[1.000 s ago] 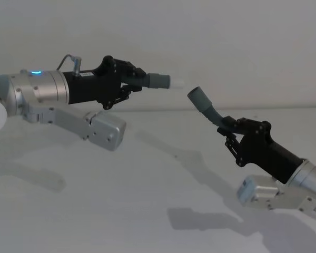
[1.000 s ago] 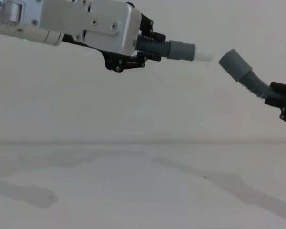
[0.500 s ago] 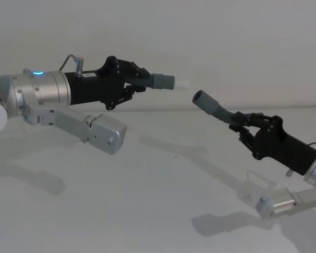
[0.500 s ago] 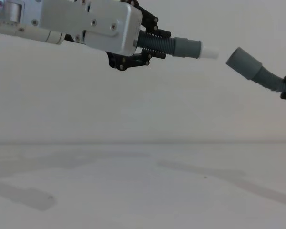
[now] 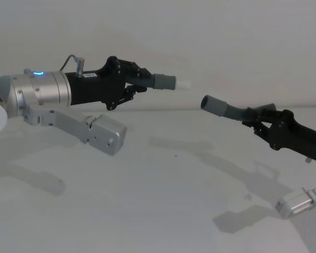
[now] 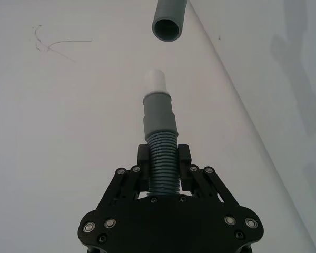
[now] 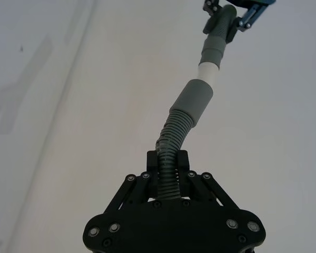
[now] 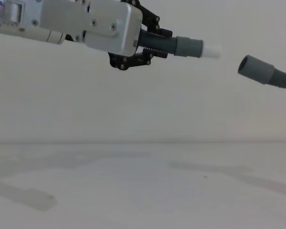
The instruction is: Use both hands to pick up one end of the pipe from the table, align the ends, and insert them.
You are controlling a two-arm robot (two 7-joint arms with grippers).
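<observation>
Head view suggests alignment is unfinished: the open socket [image 5: 209, 103] of the longer hose piece [image 5: 235, 112] sits lower right of the white tip [image 5: 183, 84] of the short hose piece [image 5: 160, 81], with a gap between them, both above the table [image 5: 163, 211]. Best to raise and level the socket until the axes match, then push straight. The left gripper [image 5: 136, 83], upper left, is clamped on the short piece's ribs. The right gripper [image 5: 255, 117], mid-right, is clamped on the longer piece.

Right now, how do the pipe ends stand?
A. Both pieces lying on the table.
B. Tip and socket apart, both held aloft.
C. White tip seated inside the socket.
B: a clear gap separates the white tip from the open socket; the left end effector grips the short piece, the right end effector the longer piece, both aloft.
</observation>
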